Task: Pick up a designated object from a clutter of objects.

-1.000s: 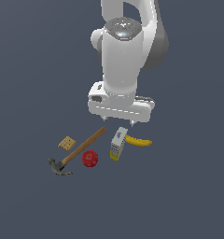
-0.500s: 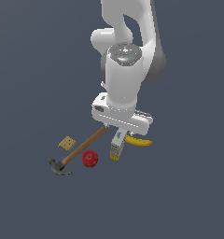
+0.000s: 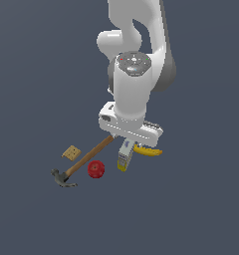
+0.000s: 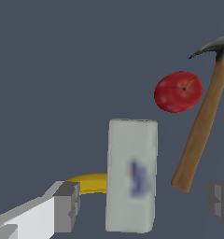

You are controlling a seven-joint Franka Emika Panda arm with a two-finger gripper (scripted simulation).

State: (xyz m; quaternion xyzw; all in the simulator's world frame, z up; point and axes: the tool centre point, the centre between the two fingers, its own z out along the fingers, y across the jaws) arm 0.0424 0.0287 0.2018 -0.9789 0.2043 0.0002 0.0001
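Your gripper (image 4: 142, 203) is spread wide, and the box (image 4: 131, 175) lies between its two fingers (image 4: 67, 205), touching neither; it sits nearer one finger than the other. The box rests flat on the grey floor, white side up with a blurred blue mark. In the exterior view you see the box (image 3: 124, 155) just below the arm's hand. The banana (image 4: 88, 182) lies just beside it, partly hidden. The hammer (image 4: 202, 121) handle lies on the other side, with the apple (image 4: 178, 91) beyond the box's far end.
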